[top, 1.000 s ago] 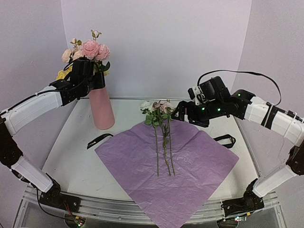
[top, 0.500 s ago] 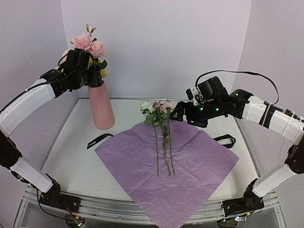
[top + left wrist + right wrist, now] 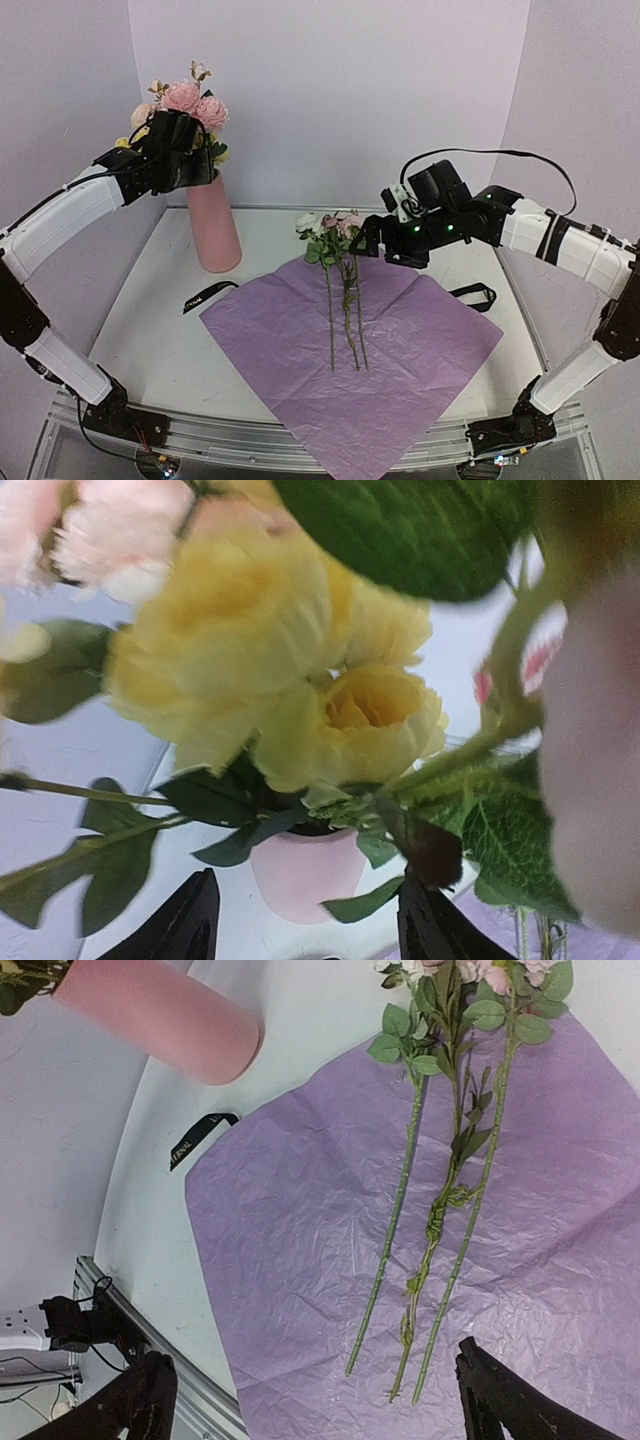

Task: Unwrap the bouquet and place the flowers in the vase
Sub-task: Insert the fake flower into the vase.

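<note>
The pink vase (image 3: 214, 228) stands at the back left with pink, cream and yellow flowers (image 3: 186, 98) in its mouth. My left gripper (image 3: 190, 160) sits among their stems just above the mouth. In the left wrist view its fingers (image 3: 186, 926) stand apart, with yellow blooms (image 3: 290, 670) close up and the vase mouth (image 3: 305, 872) below. Three more flowers (image 3: 345, 290) lie on the flat purple paper (image 3: 420, 340). My right gripper (image 3: 375, 238) hovers open over their heads, its fingers (image 3: 500, 1400) wide apart above the stems (image 3: 440, 1210).
One black ribbon (image 3: 208, 295) lies left of the paper, also seen from the right wrist as the ribbon (image 3: 200, 1138). A second black strap (image 3: 476, 294) lies at the paper's right corner. Walls close in behind and at both sides.
My left gripper rose with the blooms above the vase, then came back down a little. My right gripper drifted slightly left toward the lying flower heads.
</note>
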{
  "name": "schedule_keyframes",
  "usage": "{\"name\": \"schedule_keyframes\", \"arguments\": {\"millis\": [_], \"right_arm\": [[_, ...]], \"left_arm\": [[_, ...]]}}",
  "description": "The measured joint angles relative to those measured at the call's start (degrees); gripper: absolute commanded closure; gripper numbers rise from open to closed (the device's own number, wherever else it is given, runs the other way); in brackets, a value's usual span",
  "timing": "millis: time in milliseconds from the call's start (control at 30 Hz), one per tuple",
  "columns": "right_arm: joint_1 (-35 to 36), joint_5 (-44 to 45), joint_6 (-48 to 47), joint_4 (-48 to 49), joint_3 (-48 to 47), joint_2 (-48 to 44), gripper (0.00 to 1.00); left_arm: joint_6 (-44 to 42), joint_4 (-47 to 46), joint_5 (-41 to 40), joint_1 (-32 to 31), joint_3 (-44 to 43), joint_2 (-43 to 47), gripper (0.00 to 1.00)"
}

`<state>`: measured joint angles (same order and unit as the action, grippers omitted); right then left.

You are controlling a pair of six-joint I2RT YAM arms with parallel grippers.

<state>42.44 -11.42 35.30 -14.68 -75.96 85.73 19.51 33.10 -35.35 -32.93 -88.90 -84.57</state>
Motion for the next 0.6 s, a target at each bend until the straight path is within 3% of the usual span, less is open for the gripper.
{"name": "schedule_keyframes", "arguments": {"millis": [367, 600], "right_arm": [[0.0, -3.4, -1.7, 1.2, -2.9, 2.4, 0.02], [0.0, -4.0, -1.7, 1.5, -3.0, 2.5, 0.02]], "left_arm": [[3.4, 0.0, 2.2, 0.0, 1.5, -3.9, 0.35], [7.3, 0.0, 5.1, 0.0, 7.2, -3.7, 0.33]]}}
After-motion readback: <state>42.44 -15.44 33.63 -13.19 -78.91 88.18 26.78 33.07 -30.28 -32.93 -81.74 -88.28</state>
